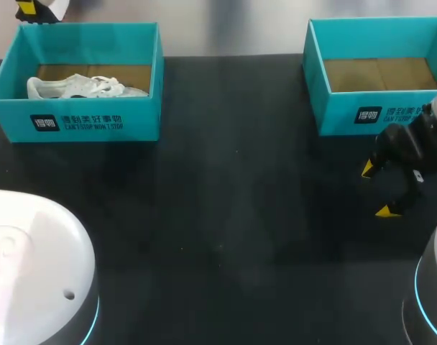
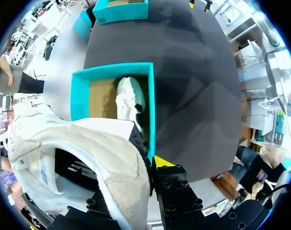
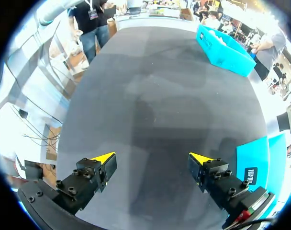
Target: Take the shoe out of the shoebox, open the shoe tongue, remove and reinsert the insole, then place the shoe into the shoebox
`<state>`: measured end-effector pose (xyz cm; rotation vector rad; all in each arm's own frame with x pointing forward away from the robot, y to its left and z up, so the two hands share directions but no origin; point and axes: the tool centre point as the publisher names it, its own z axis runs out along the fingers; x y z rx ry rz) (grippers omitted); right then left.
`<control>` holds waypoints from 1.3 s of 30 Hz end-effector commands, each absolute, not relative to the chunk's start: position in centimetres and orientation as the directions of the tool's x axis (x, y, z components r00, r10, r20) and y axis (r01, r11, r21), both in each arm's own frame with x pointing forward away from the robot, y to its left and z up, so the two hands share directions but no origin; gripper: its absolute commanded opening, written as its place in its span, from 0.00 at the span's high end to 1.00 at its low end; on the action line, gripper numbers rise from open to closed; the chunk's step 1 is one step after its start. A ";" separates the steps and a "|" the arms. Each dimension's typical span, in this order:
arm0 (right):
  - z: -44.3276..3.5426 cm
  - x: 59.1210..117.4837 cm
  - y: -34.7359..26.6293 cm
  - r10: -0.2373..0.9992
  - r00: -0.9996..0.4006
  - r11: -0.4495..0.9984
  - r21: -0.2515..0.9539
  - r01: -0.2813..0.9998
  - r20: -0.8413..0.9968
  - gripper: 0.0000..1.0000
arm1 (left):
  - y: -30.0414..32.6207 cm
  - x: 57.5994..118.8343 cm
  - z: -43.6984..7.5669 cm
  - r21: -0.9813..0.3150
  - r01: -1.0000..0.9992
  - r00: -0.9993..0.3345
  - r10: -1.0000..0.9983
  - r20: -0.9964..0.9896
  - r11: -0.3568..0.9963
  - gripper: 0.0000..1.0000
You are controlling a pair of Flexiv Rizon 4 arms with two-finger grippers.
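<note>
**Status: one shoe up in the left gripper, one in the left box**

Counts: 2 teal boxes, 2 white shoes, 2 grippers, 1 table.

- Left box (image 1: 75, 122) and right box (image 1: 333, 108): open-topped rectangular cardboard, teal walls, brown floors. Both sit at the far edge of the matte black table (image 1: 226, 215), well apart.
- Boxed shoe (image 1: 82, 88): a white laced sneaker flat on the left box floor, close to its near wall. Its long axis runs left-right along the box's long side, and the toe looks to point right.
- Held shoe (image 2: 88, 148): white mesh with an off-white suede-like patch, raised above the left box. Its padded collar and opening face the wrist camera. Toe direction: can't tell.
- Left gripper (image 1: 30, 10): far left, clamped on the held shoe's collar. Only one yellow tip shows.
- Right gripper (image 1: 377, 190): fingers wide apart with nothing between them, low over the table just near of the right box.
</note>
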<state>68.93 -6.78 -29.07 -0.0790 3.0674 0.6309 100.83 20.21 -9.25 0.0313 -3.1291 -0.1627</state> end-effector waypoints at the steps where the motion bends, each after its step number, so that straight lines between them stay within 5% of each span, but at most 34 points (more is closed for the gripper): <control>1: -29.1 68.9 -6.7 -0.047 -0.999 0.919 0.391 -0.050 -0.019 0.00 | 23.0 103.7 -10.2 0.085 -0.038 -0.999 -0.040 0.021 0.996 1.00; 18: -29.1 68.9 -6.7 -0.047 -0.999 0.919 0.391 -0.050 -0.019 0.00 | 30.1 110.5 -12.4 0.085 0.034 -0.999 0.033 0.016 0.996 1.00; 33: -29.1 68.9 -6.7 -0.047 -0.999 0.919 0.391 -0.050 -0.019 0.00 | 32.2 112.1 -13.4 0.111 0.500 -0.857 0.509 -0.080 0.859 1.00; 39: -29.1 68.9 -6.7 -0.047 -0.999 0.919 0.391 -0.050 -0.019 0.00 | 32.7 111.4 -12.7 0.270 0.663 -0.721 0.693 -0.023 0.698 1.00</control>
